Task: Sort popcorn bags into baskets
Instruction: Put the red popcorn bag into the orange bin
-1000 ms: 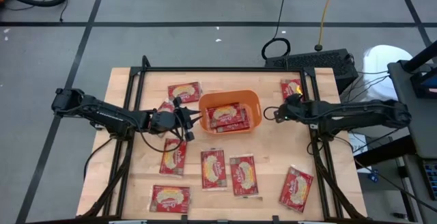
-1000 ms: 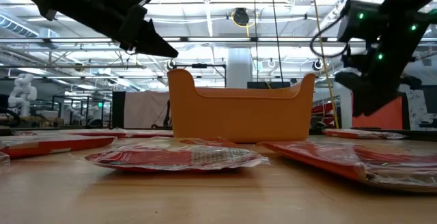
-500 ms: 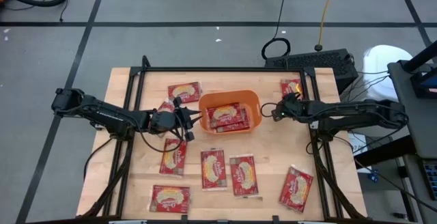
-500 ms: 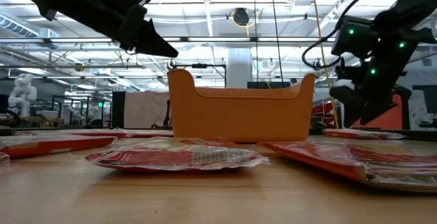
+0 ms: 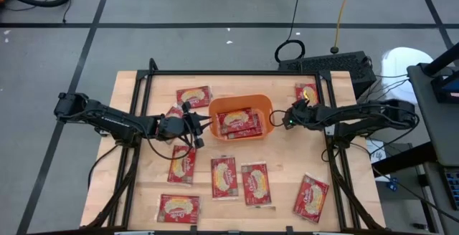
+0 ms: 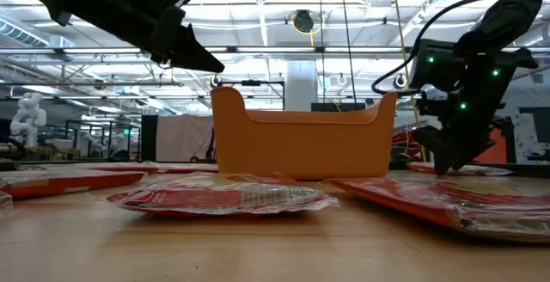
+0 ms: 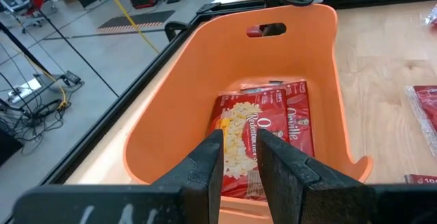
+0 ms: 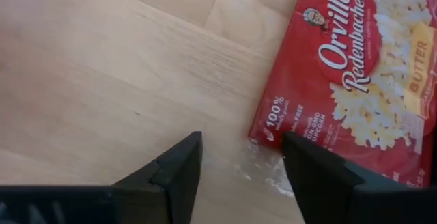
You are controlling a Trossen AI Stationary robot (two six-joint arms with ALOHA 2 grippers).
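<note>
Overhead and level views of a two-arm sorting cell, with both wrist views. At far left, the left arm reaches across the counter toward the middle, and the left tool hovers at the left rim of the orange basket. Its two fingers stand close together with only a narrow slot between them, and nothing is pinched in that slot; the wrist view looks past them down into the basket. There, red Orville Redenbacher's popcorn bags lie flat on the floor of the bin, at least two of them overlapping.

In the centre foreground, five loose packets lie face up on the counter in front of the basket, among them one directly below it; another lies just behind the basket's left corner.

At right, the right tool hangs low over bare wood just beside the basket's right wall. Its fingers are spread wide and hold nothing. A butter-flavour bag lies flat close by, its clear sealed corner between the fingertips' line and the wood; this appears to be the packet at the counter's back right edge.

Step in hand, as judged: the right arm's approach to that packet. The next move calls for shifting the spread tool over the bag's edge, lowering to the wood, and closing on the thin seam before lifting toward the basket.
</note>
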